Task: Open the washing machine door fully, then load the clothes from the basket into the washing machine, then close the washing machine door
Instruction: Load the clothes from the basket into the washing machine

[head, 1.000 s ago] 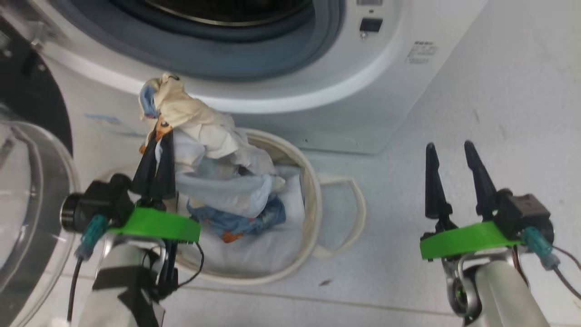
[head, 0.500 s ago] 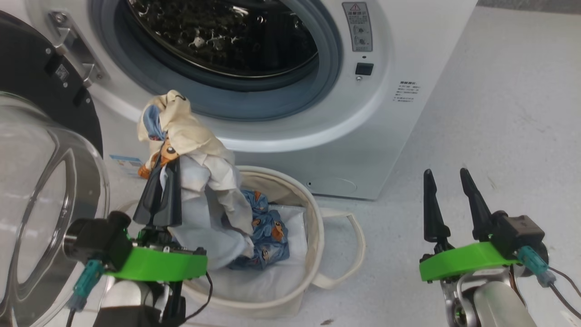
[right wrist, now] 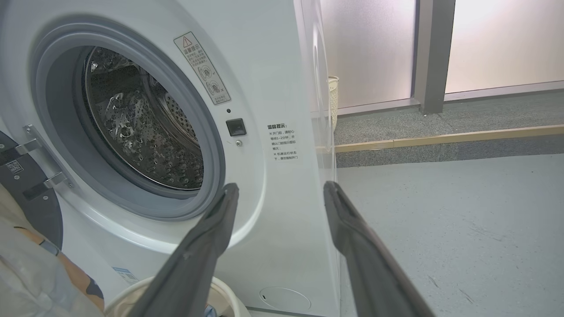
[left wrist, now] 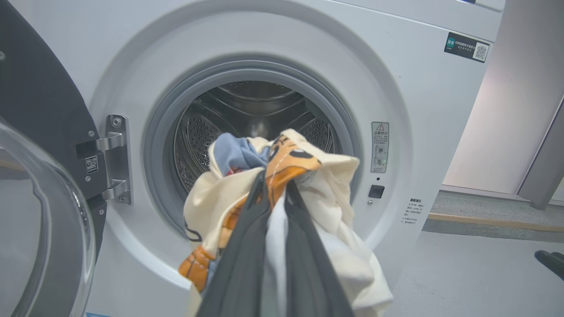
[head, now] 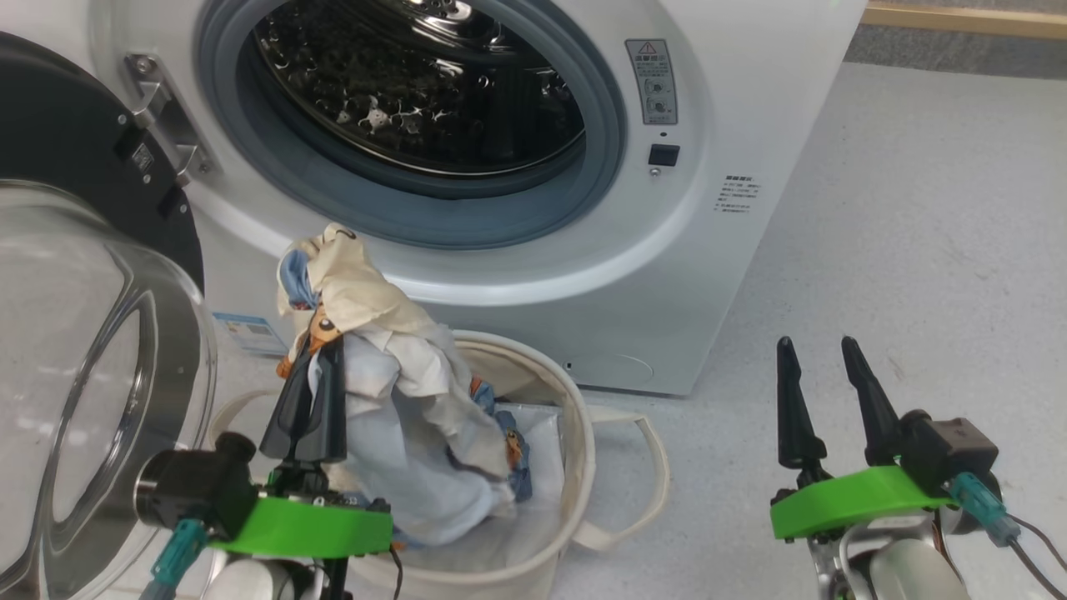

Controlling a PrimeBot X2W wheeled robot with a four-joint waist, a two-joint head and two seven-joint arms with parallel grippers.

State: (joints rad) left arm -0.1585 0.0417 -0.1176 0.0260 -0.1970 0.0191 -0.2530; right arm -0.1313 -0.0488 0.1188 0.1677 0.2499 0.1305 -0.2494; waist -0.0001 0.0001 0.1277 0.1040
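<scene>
Here, left tool (head: 321,348) pinches clothes (head: 392,392) — over basket (head: 577,467).

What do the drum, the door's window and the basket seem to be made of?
The drum looks like polished steel: it is shiny, with rows of small holes. The door's window is clear glass or plastic, see-through with bright reflections; I cannot tell which. The basket seems to be soft cream cloth, probably canvas: it is matte, with a thick sewn rim and looped fabric handles.
</scene>
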